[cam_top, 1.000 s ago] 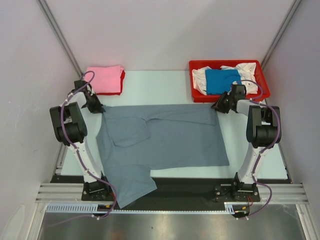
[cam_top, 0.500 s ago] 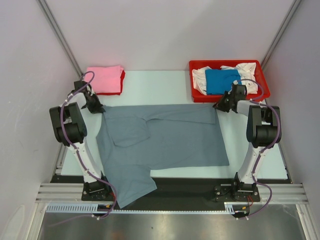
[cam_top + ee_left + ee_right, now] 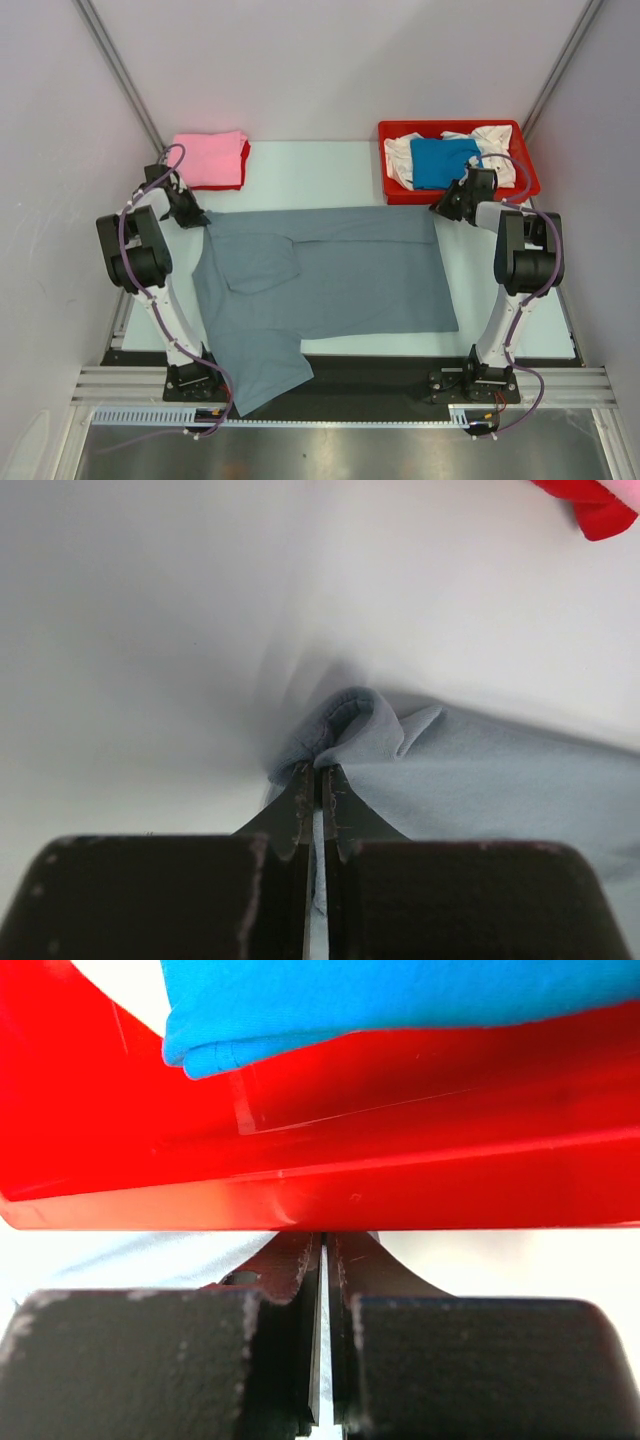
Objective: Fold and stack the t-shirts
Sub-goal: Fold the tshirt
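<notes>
A red tray (image 3: 531, 176) stands at the far right of the table (image 3: 310, 175), with a bright blue t-shirt (image 3: 440, 161) laid over a crumpled white one (image 3: 497, 138). A folded pink t-shirt (image 3: 208, 158) is stacked on a red one (image 3: 245, 166) at the far left. The tray wall (image 3: 400, 1160) stands directly ahead of the right gripper (image 3: 437, 211).

The grey t-shirt (image 3: 340, 275) is spread across the middle, long axis left to right, straight edge to the right. One sleeve is folded over its left part, and a flap is draped over the near edge.

The left gripper (image 3: 320, 772) is closed on a bunched far-left corner. The right gripper's jaws are seen pressed together at the far-right corner – cloth between them cannot be made out – and much of the wrist views is filled by the fingers.
</notes>
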### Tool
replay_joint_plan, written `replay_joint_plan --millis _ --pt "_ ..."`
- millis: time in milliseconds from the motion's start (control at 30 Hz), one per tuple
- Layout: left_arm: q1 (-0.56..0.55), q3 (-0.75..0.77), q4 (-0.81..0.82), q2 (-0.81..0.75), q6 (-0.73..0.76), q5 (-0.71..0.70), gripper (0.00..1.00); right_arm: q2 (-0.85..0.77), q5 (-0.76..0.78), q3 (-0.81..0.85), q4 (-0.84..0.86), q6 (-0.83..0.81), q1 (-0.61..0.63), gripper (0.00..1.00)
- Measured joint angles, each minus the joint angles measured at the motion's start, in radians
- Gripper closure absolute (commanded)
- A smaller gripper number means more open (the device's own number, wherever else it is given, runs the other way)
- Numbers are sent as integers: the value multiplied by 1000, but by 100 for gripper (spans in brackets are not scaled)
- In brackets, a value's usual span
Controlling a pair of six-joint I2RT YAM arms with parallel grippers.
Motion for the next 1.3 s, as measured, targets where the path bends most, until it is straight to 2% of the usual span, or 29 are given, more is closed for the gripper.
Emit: replay_joint_plan --millis 167,233,367,700,733,800,867,900,967,1033,1167,1300 --pt "2 -8 10 -4 -3 5 100 14 3 22 -11 11 -8 100" --pt "2 -10 12 -4 -5 5 100 31 0 48 -39 14 -10 96" --pt "2 -10 13 -4 -5 7 100 74 -5 107 -121 9 -9 94" --pt "4 -11 29 -4 -8 29 100 84 29 138 -182 7 -1 95" --pt "4 -11 30 -3 -10 31 100 84 29 138 -182 8 -1 94" --pt "4 -11 31 -2 -16 35 98 84 31 142 -188 11 -1 83" --pt "4 -8 34 2 -22 43 77 84 34 152 -210 16 -1 76" --pt "4 -7 36 3 -25 43 55 84 41 159 -226 14 -1 73" --pt "0 -7 44 -2 -42 55 42 82 56 172 -259 19 0 65" --pt "-10 -24 56 -31 -53 27 23 69 84 178 -298 24 2 61" --pt "-26 -159 34 -179 -69 -41 16 2 163 167 -427 25 11 55" --pt "-30 -290 -27 -394 -113 -122 23 -143 215 112 -567 27 12 51"
